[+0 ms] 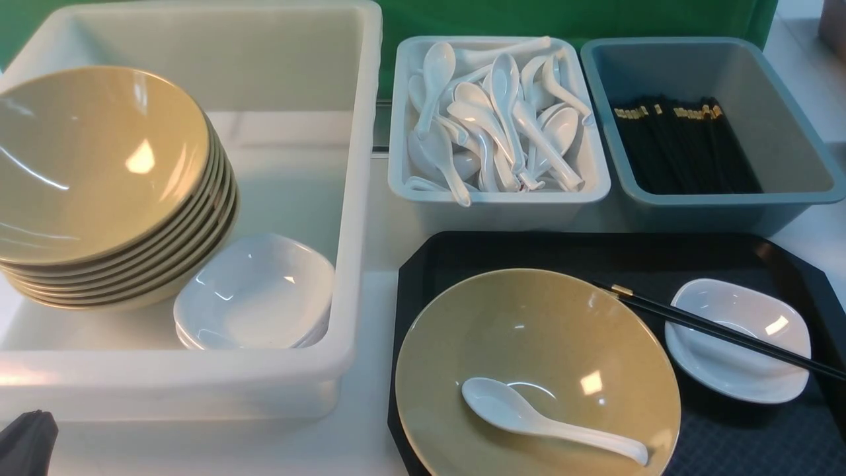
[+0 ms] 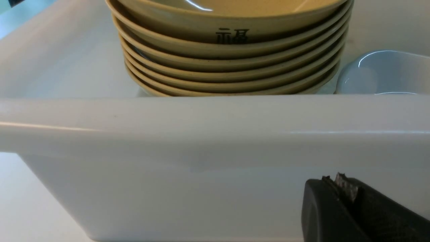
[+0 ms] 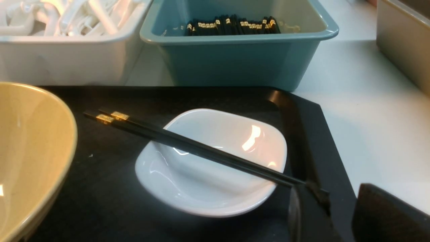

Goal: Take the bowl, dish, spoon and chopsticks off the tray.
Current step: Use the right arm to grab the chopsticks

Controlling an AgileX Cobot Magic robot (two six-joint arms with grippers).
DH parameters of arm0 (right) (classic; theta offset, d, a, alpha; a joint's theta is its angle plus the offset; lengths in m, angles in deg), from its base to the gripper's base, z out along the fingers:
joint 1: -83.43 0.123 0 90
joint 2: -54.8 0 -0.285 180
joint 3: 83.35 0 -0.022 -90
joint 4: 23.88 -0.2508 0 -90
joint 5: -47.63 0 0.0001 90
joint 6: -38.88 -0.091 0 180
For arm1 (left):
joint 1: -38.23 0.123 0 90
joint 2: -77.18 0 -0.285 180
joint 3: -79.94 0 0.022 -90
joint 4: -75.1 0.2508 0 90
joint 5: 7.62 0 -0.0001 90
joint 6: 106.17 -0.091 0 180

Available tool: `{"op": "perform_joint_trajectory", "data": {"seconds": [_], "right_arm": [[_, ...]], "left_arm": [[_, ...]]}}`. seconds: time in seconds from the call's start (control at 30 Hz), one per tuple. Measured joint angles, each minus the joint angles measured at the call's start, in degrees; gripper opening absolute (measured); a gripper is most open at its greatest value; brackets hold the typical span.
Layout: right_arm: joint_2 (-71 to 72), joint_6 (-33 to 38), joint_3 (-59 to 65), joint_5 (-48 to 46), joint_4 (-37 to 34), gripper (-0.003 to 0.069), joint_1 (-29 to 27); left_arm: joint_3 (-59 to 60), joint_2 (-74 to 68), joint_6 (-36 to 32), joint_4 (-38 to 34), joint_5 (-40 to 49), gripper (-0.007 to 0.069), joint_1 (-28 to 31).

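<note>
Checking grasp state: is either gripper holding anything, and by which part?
Nothing held: left gripper is shut and empty; right gripper is open, with the thin tips of the chopsticks reaching one finger, not between the jaws.

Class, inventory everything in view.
wide olive-yellow bowl: one, yellow, on tray
white ceramic soup spoon: one, white, in bowl
small white rounded-square dish: one, white, on tray
thin black chopsticks: one pair, black, across dish
flat black plastic tray: one, black, front right
large white plastic tub: one, white, left
stacked olive-yellow bowls: several, yellow, in tub
stacked white dishes: few, white, in tub
pale bin of white spoons: one, pale, behind tray
grey-blue bin of black chopsticks: one, grey-blue, behind tray
left tool: one, black, shut, outside tub
right tool: one, black, open, by chopsticks
</note>
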Motion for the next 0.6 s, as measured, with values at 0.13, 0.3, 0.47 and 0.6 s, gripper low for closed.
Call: {"op": "perform_joint_trajectory", "data": {"seconds": [0.13,0.3,0.47,0.6], "right_arm": [[0.0,0.0,0.0,0.0,0.0,0.0239,0.0],[0.0,-0.1,0.0,0.0,0.0,0.0239,0.0],[0.0,-0.1,0.0,0.0,0.0,0.0239,0.0],[0.0,-0.1,0.0,0.0,0.0,0.0239,0.0]], "left_arm": [[0.0,0.0,0.0,0.0,0.0,-0.0008,0.0],[0.0,0.0,0.0,0.0,0.0,-0.0008,0.0],[0.0,0.0,0.0,0.0,0.0,-0.0008,0.0],[0.0,0.0,-0.1,0.4,0.0,-0.0008,0.0]]}}
